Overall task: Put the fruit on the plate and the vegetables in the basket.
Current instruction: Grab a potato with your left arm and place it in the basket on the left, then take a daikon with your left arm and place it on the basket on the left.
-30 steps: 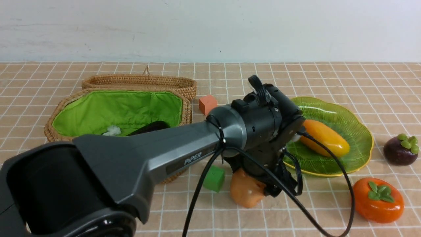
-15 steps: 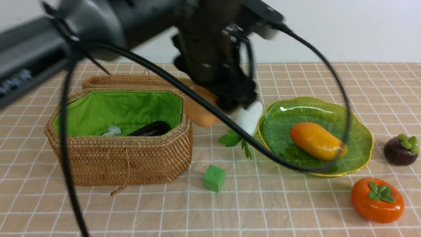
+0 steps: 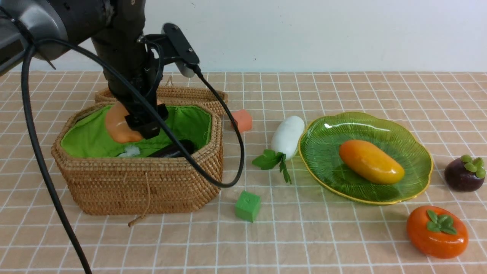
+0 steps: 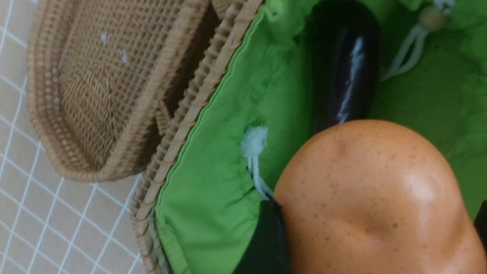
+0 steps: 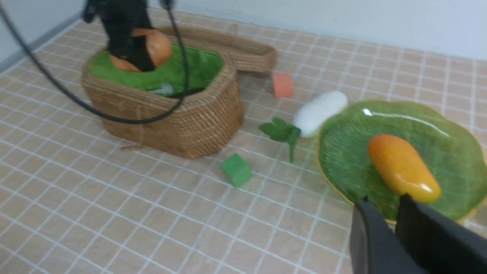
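Lying in basket (image 3: 152, 190): eggplant (image 3: 173, 149); on plate (image 3: 414, 152): mango (image 3: 371, 161).

Tan potato (image 3: 118, 123), speckled and lumpy, hangs above the open, green-lined wicker basket (image 3: 152, 186), over its left half; a dark purple eggplant (image 3: 173, 149) lies inside. White radish (image 3: 288, 136) with green leaves lies on the surface just left of the green glass plate (image 3: 380, 131), which carries the yellow-orange mango (image 3: 371, 161). Mangosteen (image 3: 464, 173) and persimmon (image 3: 436, 231) sit on the surface, right of and in front of the plate.
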